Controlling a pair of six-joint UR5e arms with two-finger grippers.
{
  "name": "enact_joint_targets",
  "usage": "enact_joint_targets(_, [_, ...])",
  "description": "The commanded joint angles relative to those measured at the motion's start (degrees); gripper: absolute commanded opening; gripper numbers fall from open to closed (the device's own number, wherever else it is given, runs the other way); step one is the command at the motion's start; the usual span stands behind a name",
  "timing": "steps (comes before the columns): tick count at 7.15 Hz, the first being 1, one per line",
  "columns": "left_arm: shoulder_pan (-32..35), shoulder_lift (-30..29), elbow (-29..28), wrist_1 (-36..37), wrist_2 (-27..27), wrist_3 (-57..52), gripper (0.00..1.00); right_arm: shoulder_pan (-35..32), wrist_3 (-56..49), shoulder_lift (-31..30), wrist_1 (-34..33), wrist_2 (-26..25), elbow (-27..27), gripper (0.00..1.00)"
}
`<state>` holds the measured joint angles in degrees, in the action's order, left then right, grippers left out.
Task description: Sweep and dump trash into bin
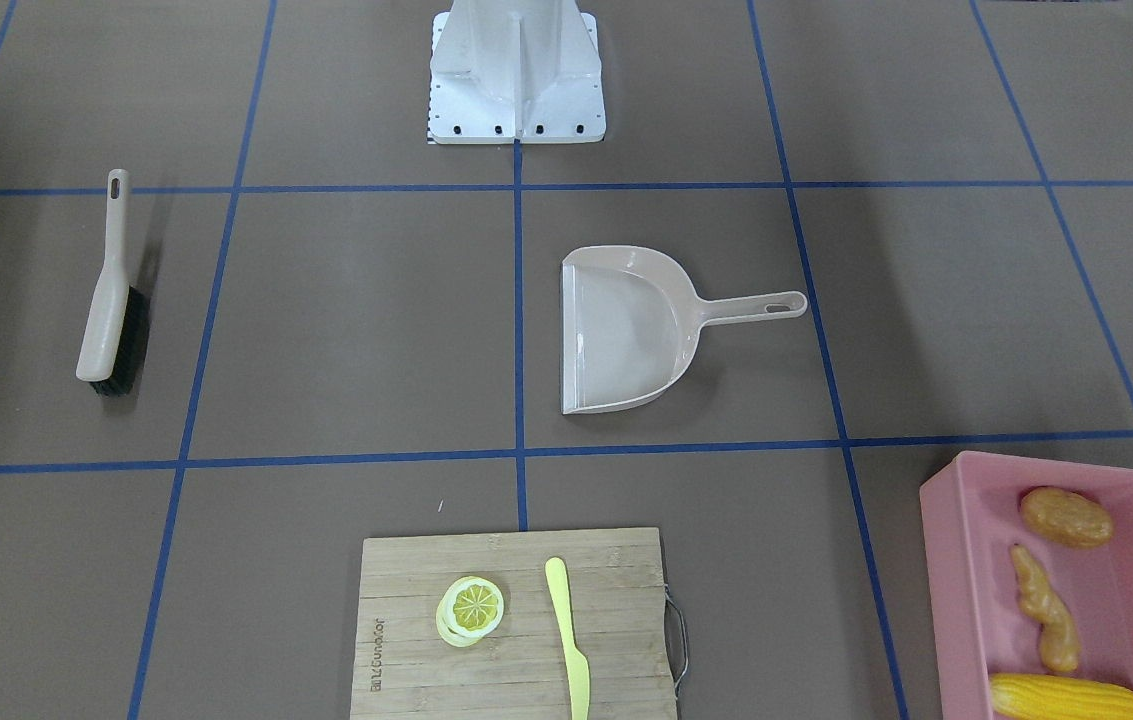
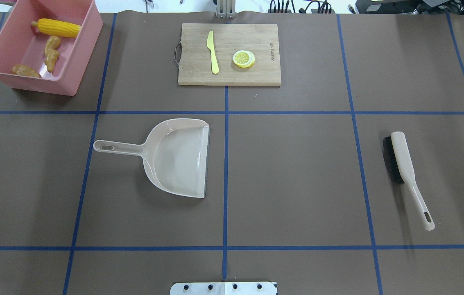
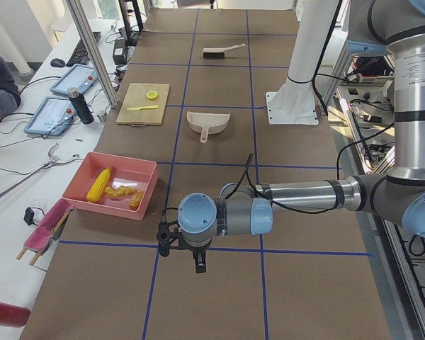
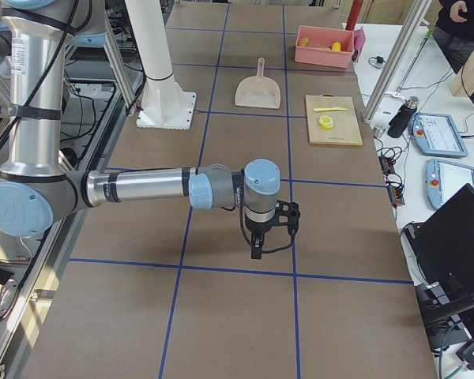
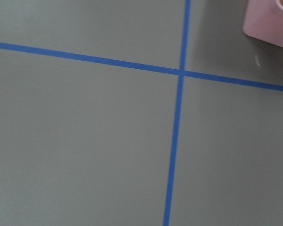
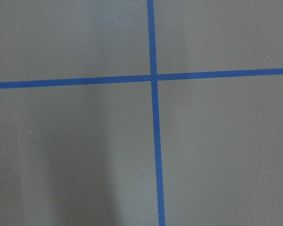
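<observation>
The job looks finished: the corn cob (image 2: 57,27), potato (image 2: 25,71) and ginger root (image 2: 52,53) lie inside the pink bin (image 2: 40,84) at the tabletop's far left corner. Dustpan (image 2: 178,157) and brush (image 2: 406,172) lie loose mid-table. Left gripper (image 3: 180,244) and right gripper (image 4: 272,225) hang toward opposite ends; their jaws are open

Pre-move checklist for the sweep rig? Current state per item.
1. Trash binned: the corn cob, potato and ginger root lie in the pink bin: ok.
2. The dustpan is empty: ok.
3. The brush lies unheld, apart from the dustpan: ok.
4. The lemon slice and knife are on the cutting board: ok.
5. State of left claw and right claw: both open.
</observation>
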<state>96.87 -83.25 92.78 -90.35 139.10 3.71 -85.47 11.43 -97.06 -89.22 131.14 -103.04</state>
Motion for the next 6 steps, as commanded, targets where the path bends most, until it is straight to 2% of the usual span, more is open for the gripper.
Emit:
enact_joint_targets(1, [0.17,-0.51,-0.33,0.96,-8.08,-0.11,0.99,-0.14,0.0,0.03,0.01,0.0,0.03,1.0])
enact_joint_targets(2, [0.17,-0.6,-0.14,0.79,-11.53,-0.19,0.99,-0.23,0.0,0.03,0.01,0.0,0.12,1.0])
enact_joint_targets(6, [0.17,-0.51,1.27,0.26,-11.31,-0.28,0.99,-0.93,-0.17,0.03,-0.08,0.0,0.29,1.0])
